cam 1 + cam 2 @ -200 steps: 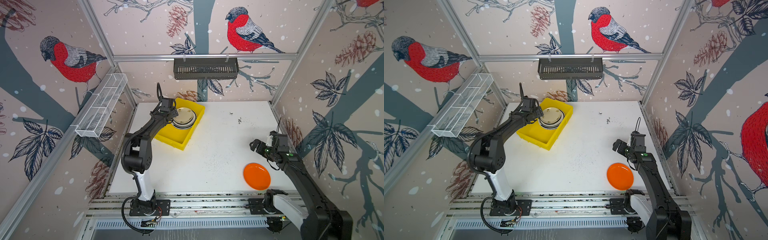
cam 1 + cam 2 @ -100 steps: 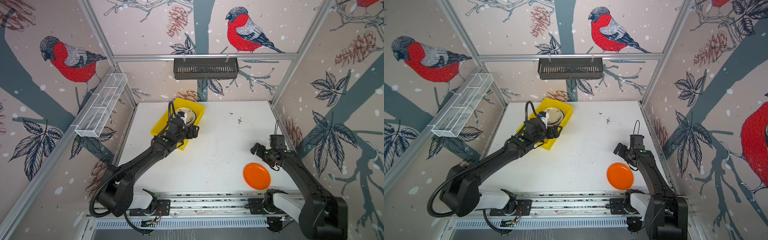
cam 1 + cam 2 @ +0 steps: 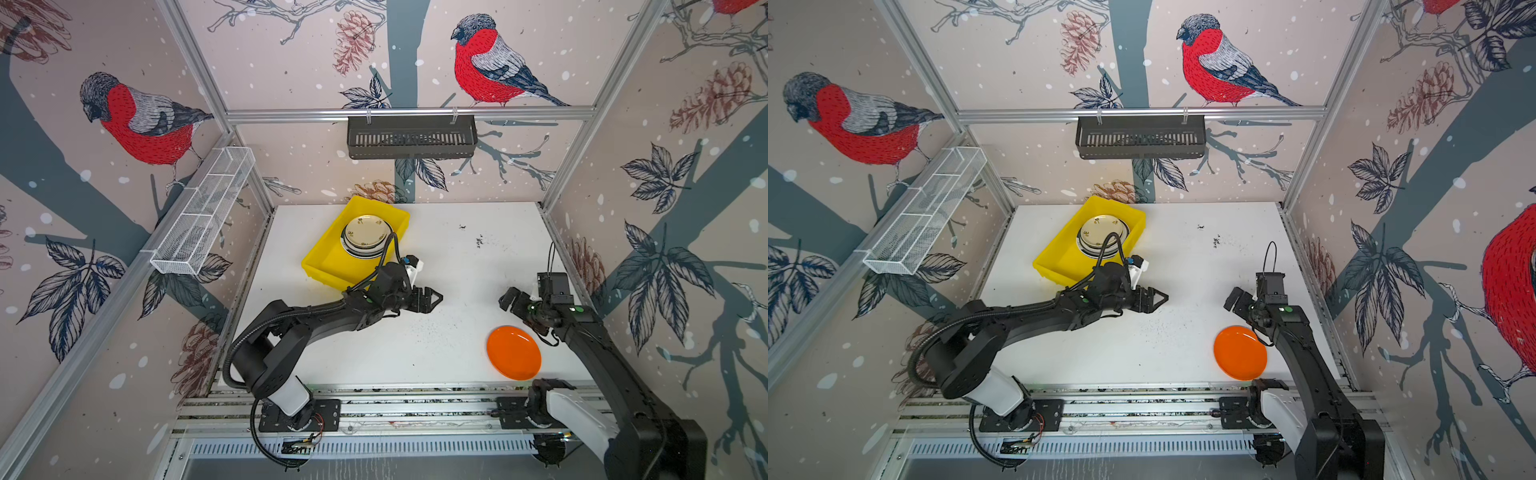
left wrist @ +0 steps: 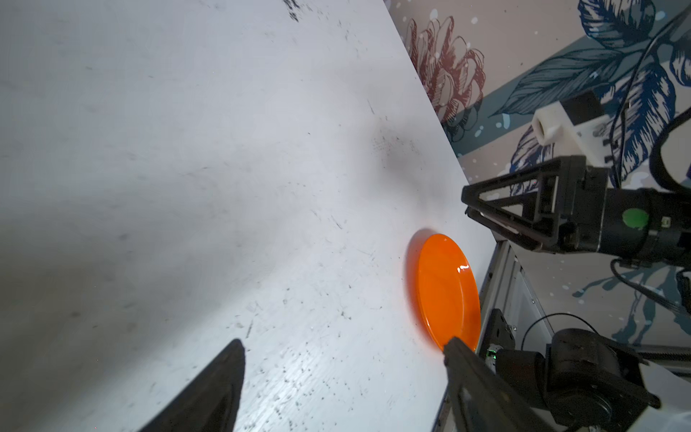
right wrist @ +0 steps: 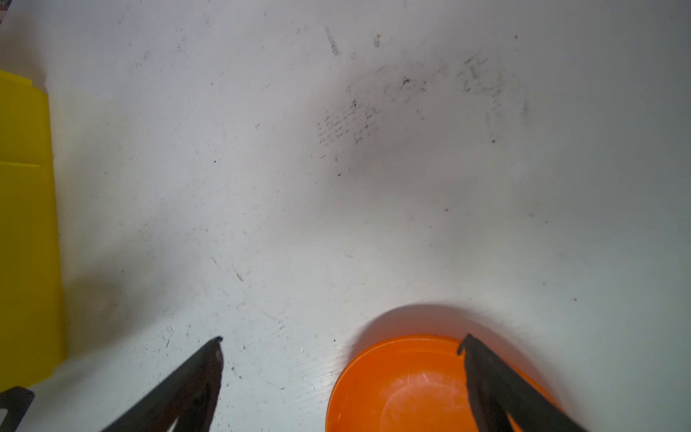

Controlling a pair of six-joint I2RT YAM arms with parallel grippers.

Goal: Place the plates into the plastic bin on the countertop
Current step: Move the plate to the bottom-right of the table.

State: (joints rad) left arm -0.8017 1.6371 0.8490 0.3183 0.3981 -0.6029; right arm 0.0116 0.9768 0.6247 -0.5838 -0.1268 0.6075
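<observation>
Moving: the left arm [image 3: 316, 316] is no longer over the yellow bin [image 3: 328, 266]. A moment ago it reached over the bin, and now it stretches low across the middle of the bench [image 3: 457, 257].
Left gripper: the left gripper [image 3: 436, 297] now points toward the right side. Its two black pointed fingers are spread wide with nothing between them.
Right gripper: the right gripper [image 3: 512, 297] has hardly moved. It hangs just past the far edge of the orange plate [image 3: 514, 352], spread wide and holding nothing. In the right wrist view one finger [image 5: 486, 374] is in front of the plate's rim, but I cannot tell if it touches.
Orange plate: it stays where it was, flat on the bench near the front right corner, well apart from the bin. It is round, shallow, plain orange, smooth and shiny, with a bright glint on it.
Stack of plates: the stack of plates [image 3: 368, 232] sits in the far end of the bin, same as before. The top one is round and cream with tiny flower marks. White and dark rims peek out under it.
Yellow bin: it is a bright, smooth plastic box with low walls and a thick rim. It sits slanted at the back left of the bench, and its near half is bare.
Bench: it is flat, hard and white, with many small black specks and thin scratches.
</observation>
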